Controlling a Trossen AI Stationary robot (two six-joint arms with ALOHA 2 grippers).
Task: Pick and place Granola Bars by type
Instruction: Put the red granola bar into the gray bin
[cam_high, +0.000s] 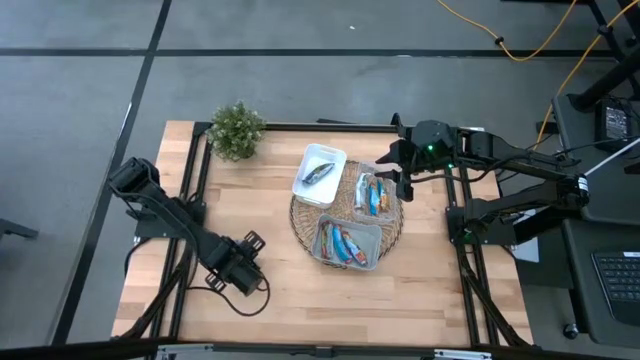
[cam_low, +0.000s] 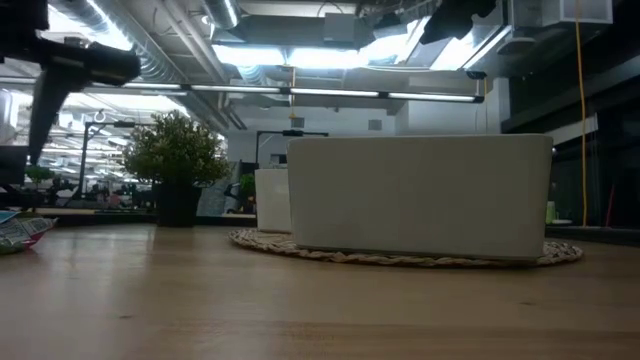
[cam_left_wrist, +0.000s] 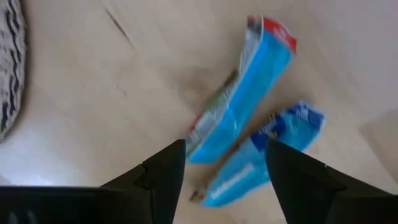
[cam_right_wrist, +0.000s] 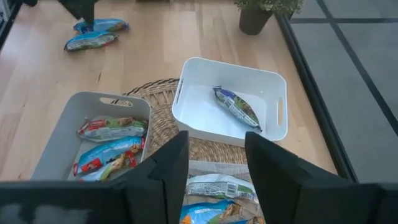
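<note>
Two shiny blue-wrapped Granola Bars (cam_left_wrist: 249, 118) lie side by side, touching, on bare wooden bench (cam_high: 290, 290), directly under left gripper (cam_left_wrist: 221, 165). Left gripper fingers apart, straddling bar ends, not yet gripping. Likely light, crinkly, slippery film; best pinch across narrow mid-body, not loose sealed end. More bars sorted in white plastic tray (cam_right_wrist: 186, 102), grey bins on woven mat (cam_high: 300, 235). Right gripper (cam_right_wrist: 216, 155) hovers over bins, fingers apart, empty.

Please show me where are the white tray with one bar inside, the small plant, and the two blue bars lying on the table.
white tray (cam_right_wrist: 264, 81), right wrist view, on its far rim.
small plant (cam_high: 238, 128), high view, on its leaves.
two blue bars (cam_left_wrist: 249, 93), left wrist view, on the middle of the larger wrapper.
</note>
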